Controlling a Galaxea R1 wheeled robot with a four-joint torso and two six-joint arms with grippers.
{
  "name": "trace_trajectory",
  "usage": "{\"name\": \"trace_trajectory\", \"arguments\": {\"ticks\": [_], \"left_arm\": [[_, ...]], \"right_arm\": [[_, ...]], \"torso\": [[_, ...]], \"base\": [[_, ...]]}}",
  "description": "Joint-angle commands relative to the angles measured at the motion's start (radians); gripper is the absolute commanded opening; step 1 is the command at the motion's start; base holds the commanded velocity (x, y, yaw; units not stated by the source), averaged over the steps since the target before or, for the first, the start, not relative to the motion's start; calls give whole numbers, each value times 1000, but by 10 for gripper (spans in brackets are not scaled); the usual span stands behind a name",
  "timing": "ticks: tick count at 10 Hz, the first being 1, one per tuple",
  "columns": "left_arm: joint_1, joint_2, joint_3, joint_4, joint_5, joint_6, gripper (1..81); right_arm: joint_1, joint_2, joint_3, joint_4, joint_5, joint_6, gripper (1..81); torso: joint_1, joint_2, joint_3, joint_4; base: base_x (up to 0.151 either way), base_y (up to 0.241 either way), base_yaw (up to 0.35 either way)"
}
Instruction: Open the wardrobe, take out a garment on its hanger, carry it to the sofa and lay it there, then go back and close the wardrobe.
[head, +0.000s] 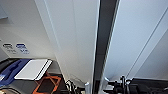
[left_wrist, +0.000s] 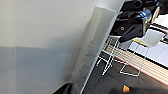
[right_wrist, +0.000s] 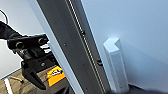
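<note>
the robot is right up against the wardrobe (head: 75, 37), and its two white doors take up most of the head view, with a dark gap (head: 103, 42) running between them, so the doors stand slightly apart. low in that view, two small white handles (head: 87, 87) sit on either side of the gap, and dark arm parts crowd in just below them. the left wrist view looks along the flat door (left_wrist: 45, 37) past a white handle (left_wrist: 96, 42) seen close up; the other arm's dark gripper (left_wrist: 128, 37) hangs beyond the door edge. the right wrist view catches the grey door edge (right_wrist: 72, 50) and a handle (right_wrist: 116, 65) beside it, with the opposite gripper (right_wrist: 37, 81) on the far side of the gap. both grippers are open. a white chair (left_wrist: 140, 42) stands on the floor behind.
</note>
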Motion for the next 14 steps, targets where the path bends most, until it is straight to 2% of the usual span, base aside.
{"name": "trace_trajectory", "arguments": {"ticks": [1,2,5,8,10,14], "left_arm": [[-1,30,233,-15,-8,-13,811],[5,33,239,-15,-21,-13,811],[7,51,259,-14,-25,-13,811],[10,76,257,-5,-14,-13,811],[18,85,256,1,-13,-12,811],[54,55,274,17,-14,-13,811]], "right_arm": [[-41,92,211,41,-80,36,811],[-50,102,216,26,-55,36,811],[-60,155,231,7,-73,36,811],[-52,203,236,6,-165,36,811],[-56,198,257,-5,-202,37,811],[-95,163,280,-40,-207,37,811]], "torso": [[0,0,0,0],[0,0,0,0],[0,0,0,0],[0,0,0,0],[0,0,1,0],[1,0,2,0]], "base": [[0,0,0],[0,0,0],[0,0,0],[0,0,0],[0,0,0],[0,0,0]]}}
